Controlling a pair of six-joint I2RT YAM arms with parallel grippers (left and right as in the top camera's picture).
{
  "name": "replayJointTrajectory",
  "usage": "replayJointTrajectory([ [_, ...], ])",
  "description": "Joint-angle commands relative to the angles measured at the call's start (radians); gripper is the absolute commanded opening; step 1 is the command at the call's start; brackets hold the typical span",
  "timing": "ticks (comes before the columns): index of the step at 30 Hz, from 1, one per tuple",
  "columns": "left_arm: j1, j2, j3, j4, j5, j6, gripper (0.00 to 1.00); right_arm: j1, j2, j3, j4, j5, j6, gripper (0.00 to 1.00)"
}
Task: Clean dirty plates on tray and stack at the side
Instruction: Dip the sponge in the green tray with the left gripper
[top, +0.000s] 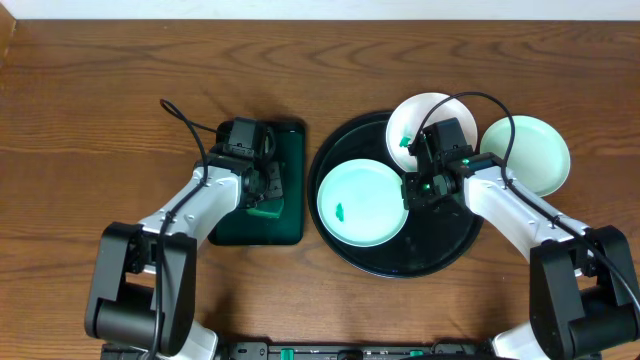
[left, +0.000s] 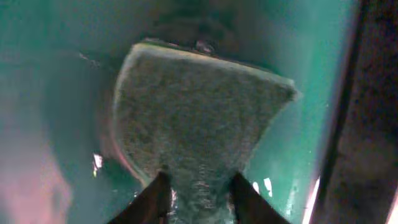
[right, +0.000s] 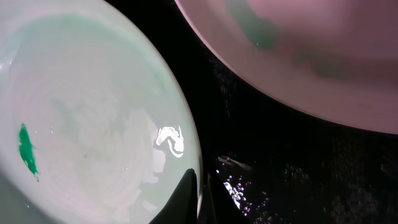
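On the black round tray (top: 440, 250) lies a pale-mint plate (top: 362, 203) with a small green smudge left of its middle. My right gripper (top: 413, 190) is shut on this plate's right rim; in the right wrist view one finger lies over the plate (right: 93, 124) and the other under it, my gripper (right: 200, 199) pinching the edge. A second smudged plate (top: 420, 120) rests at the tray's far edge. A third plate (top: 530, 155) sits on the table right of the tray. My left gripper (top: 262, 195) is closing on the green sponge (left: 199, 106), its fingertips (left: 155, 196) pressing the near end.
The sponge lies in a small rectangular dark green tray (top: 250, 230) left of the black tray. The black tray's floor (right: 298, 174) shows water droplets beside the held rim. The second plate (right: 311, 62) lies close beyond the gripped one.
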Motion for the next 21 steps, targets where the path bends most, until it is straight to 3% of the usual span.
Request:
replayJointTrajectory([
  [1, -0.002, 0.037, -0.007, -0.006, -0.005, 0.002, 0.2, 0.006, 0.006, -0.007, 0.003, 0.002, -0.006, 0.05],
  [3, -0.002, 0.037, -0.007, -0.005, -0.005, 0.002, 0.08, 0.006, 0.006, -0.007, 0.003, 0.002, -0.006, 0.05],
  [8, -0.002, 0.008, 0.005, -0.028, -0.005, 0.006, 0.07, 0.006, 0.006, -0.007, 0.002, 0.002, -0.007, 0.07],
  [14, -0.002, -0.134, 0.008, -0.045, -0.006, 0.014, 0.08, 0.006, 0.006, -0.007, -0.001, 0.002, -0.007, 0.34],
  [21, -0.001, -0.277, 0.05, -0.186, -0.111, 0.014, 0.07, 0.006, 0.006, -0.035, 0.043, 0.002, -0.006, 0.37],
])
